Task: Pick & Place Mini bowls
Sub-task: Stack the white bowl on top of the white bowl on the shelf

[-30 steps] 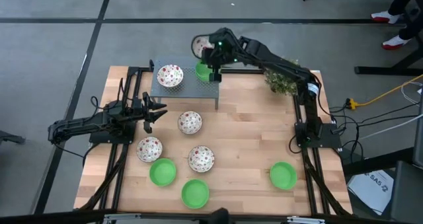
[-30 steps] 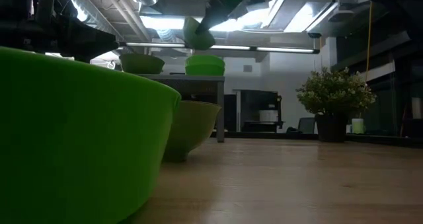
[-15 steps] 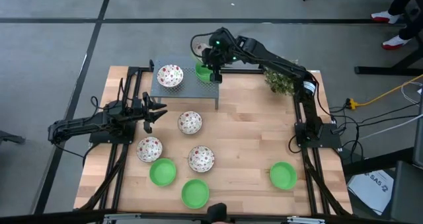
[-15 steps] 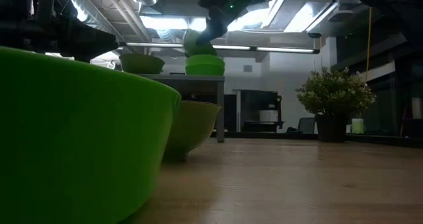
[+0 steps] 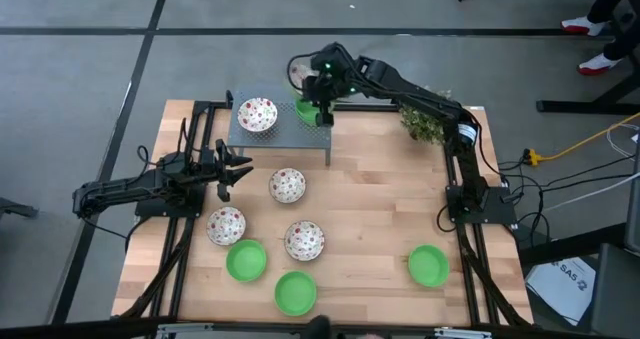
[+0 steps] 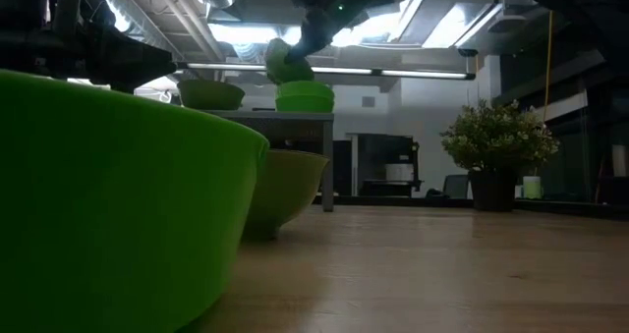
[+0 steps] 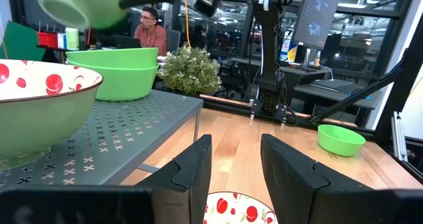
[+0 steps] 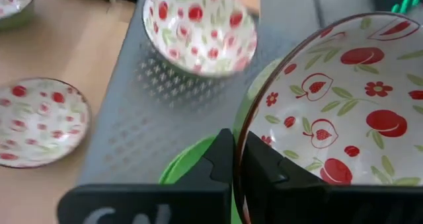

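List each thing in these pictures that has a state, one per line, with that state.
Right hand: shut on a patterned bowl's rim, held tilted above the shelf.
Left hand: open, holding nothing, well above the table.
Green bowls on shelf: stacked, upright.
Patterned bowl on shelf: upright.
Plant: upright.

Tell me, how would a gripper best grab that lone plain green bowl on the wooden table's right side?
By the rim, from above: the plain green bowl sits upright, mouth open, nothing beside it. One finger inside, one outside the thin wall, probably.
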`<state>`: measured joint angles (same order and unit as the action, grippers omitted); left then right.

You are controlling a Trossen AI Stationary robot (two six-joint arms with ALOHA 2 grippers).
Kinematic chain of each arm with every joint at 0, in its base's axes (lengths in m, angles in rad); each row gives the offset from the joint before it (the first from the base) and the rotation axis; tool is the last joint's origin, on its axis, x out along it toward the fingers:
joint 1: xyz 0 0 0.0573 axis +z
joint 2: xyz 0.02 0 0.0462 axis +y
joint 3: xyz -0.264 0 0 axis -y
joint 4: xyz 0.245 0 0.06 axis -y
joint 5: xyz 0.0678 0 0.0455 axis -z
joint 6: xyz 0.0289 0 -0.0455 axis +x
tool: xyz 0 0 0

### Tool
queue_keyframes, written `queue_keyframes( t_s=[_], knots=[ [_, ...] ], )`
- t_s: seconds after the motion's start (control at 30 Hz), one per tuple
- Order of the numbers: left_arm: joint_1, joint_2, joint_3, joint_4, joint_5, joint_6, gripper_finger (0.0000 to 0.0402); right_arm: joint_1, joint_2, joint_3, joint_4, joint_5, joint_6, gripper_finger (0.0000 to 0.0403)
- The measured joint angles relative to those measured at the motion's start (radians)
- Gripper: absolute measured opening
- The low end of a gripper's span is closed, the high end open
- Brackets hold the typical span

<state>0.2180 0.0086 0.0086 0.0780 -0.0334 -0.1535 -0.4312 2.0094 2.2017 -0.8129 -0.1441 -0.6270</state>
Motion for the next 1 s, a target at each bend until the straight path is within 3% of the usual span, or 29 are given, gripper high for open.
queue_keyframes(
  t_s=[0.23,1.0],
  knots=[
    [0.0,0.0,0.0,0.0,0.0,0.0,0.0125,0.048,0.005,0.0,0.142,-0.119,-0.226,0.0016],
    [0.0,0.0,0.0,0.0,0.0,0.0,0.0125,0.116,0.164,0.001,0.348,-0.171,-0.219,0.0016]
  ],
)
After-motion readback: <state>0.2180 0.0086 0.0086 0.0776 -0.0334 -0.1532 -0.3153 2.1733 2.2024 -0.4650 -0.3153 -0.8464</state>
